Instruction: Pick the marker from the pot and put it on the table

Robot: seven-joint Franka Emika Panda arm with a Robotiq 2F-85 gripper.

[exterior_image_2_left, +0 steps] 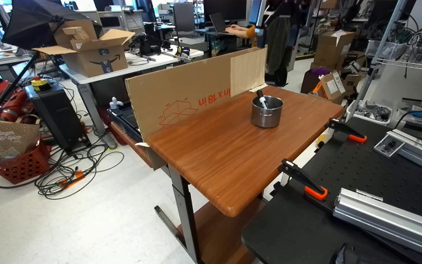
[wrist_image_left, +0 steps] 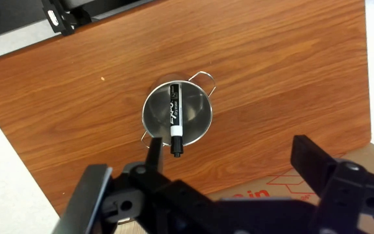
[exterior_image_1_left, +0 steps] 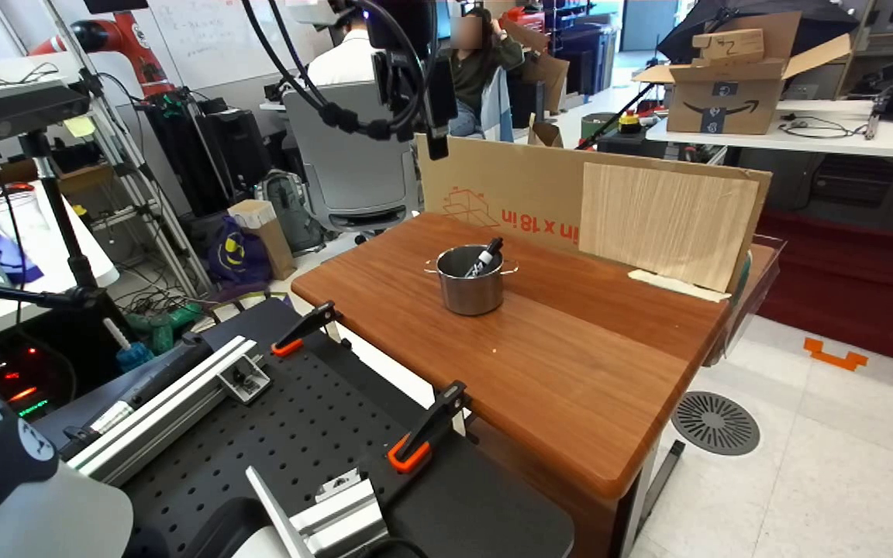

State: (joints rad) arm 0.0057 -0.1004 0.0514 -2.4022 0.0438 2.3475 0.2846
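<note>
The marker [wrist_image_left: 176,113] is a black-and-white dry erase pen with a black cap. It leans inside the grey metal pot [wrist_image_left: 207,126], its cap end sticking out over the rim. The marker [exterior_image_1_left: 485,257] [exterior_image_2_left: 261,99] and the pot [exterior_image_1_left: 471,294] [exterior_image_2_left: 266,119] show in both exterior views. The pot stands upright on the reddish-brown wooden table [exterior_image_1_left: 570,364] [exterior_image_2_left: 211,146]. My gripper [wrist_image_left: 228,139] is open and empty, its fingers wide apart. In an exterior view the gripper [exterior_image_1_left: 423,124] is high above the table, well above the pot and apart from it.
A cardboard sheet [exterior_image_1_left: 508,182] stands along the table's far edge with a pale plywood board [exterior_image_1_left: 667,221] against it. A black workbench [exterior_image_1_left: 322,411] with orange-tipped clamps [exterior_image_1_left: 431,430] adjoins the near side. A person [exterior_image_1_left: 477,62] sits behind.
</note>
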